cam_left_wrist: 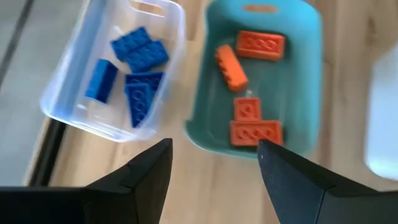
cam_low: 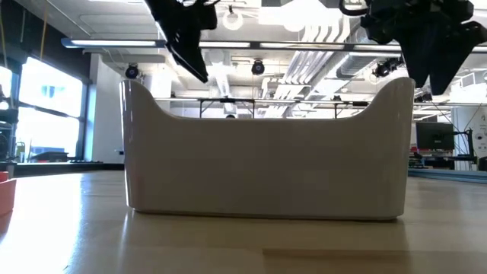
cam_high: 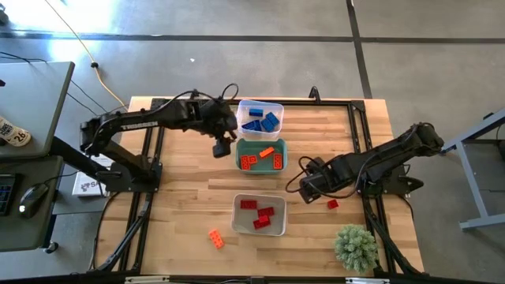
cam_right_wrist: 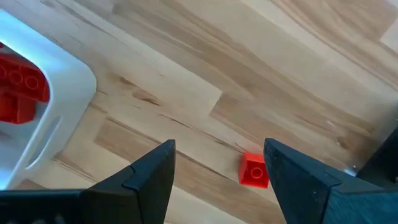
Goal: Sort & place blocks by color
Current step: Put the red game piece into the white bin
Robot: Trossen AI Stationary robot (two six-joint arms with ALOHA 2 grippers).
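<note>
Blue blocks [cam_high: 261,119] in clear bin [cam_high: 278,106], orange studded ones [cam_high: 261,158] in teal bin [cam_high: 243,144], red [cam_high: 259,214] in white bin [cam_high: 278,202]. Loose: red brick [cam_high: 332,204], orange brick [cam_high: 215,238] on worktop [cam_high: 181,197]. Left tool [cam_high: 222,147] wide, empty, beside teal bin. Right tool [cam_high: 309,188] wide, empty, near loose red.

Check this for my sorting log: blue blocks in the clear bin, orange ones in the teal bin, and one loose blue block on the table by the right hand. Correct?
Not quite. In the right wrist view, the loose block by the right hand is red, not blue. The clear bin holds blue blocks and the teal bin holds orange ones, as you said.
</note>
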